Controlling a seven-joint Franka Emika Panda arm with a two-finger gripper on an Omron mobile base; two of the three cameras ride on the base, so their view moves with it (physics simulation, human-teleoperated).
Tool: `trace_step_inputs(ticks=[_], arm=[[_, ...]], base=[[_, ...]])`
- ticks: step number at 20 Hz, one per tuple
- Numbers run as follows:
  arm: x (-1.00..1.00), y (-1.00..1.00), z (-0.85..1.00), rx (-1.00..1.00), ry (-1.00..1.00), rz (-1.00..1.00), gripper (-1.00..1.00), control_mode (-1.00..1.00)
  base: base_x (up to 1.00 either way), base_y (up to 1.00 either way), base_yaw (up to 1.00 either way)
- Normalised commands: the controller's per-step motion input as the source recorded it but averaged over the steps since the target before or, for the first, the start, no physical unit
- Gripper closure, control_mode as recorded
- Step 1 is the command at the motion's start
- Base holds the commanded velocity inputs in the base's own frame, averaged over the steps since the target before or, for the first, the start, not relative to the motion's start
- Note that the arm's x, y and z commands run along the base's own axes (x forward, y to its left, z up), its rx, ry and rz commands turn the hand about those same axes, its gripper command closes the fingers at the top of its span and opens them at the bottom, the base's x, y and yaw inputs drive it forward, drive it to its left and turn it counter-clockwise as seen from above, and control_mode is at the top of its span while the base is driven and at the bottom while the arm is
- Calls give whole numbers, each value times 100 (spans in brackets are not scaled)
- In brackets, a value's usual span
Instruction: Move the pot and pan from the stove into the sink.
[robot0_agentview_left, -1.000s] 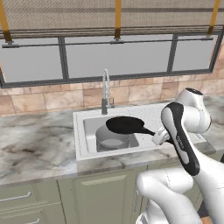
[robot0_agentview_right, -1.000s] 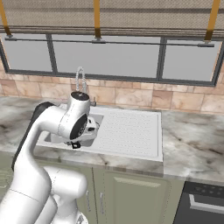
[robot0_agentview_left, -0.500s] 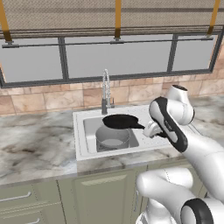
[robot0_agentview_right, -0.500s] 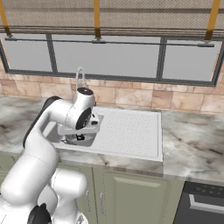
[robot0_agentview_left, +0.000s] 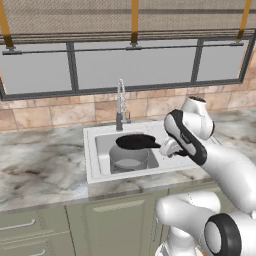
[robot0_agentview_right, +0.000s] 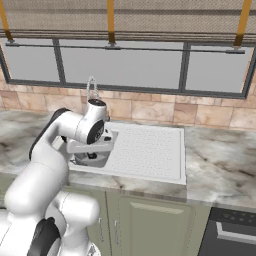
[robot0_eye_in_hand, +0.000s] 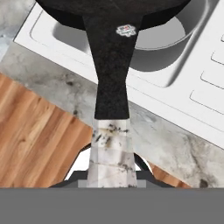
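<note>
A home kitchen: marble counter (robot0_agentview_left: 40, 170), white-rimmed sink (robot0_agentview_left: 92, 150) with spring faucet (robot0_agentview_left: 120, 102), tiled backsplash (robot0_agentview_left: 50, 114), cabinets (robot0_agentview_left: 115, 225) below.

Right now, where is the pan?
In the left base view the pan sits over the pot inside the sink, its handle pointing right toward the gripper.

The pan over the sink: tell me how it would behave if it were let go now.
The pan sits above the pot in the sink, so it would probably land on the pot's rim rather than flat. Its long handle juts sideways, so it may tip that way. It looks rigid and likely won't flex.
</note>
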Motion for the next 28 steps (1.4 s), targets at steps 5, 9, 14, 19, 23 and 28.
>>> trace_step_inputs(ticks=[5, 9, 14, 19, 23, 28], arm=[[20, 0, -27, -3, 0, 0, 100, -100], [43, 6, -28, -2, 0, 0, 100, -100], [51, 14, -27, -2, 0, 0, 100, -100], [26, 9, -28, -6, 0, 0, 100, -100], [2, 0, -3, 0, 0, 0, 100, -100], [13, 4, -25, -3, 0, 0, 100, -100]], base=[[0, 0, 0], [0, 0, 0], [0, 0, 0], [0, 0, 0], [0, 0, 0], [0, 0, 0]])
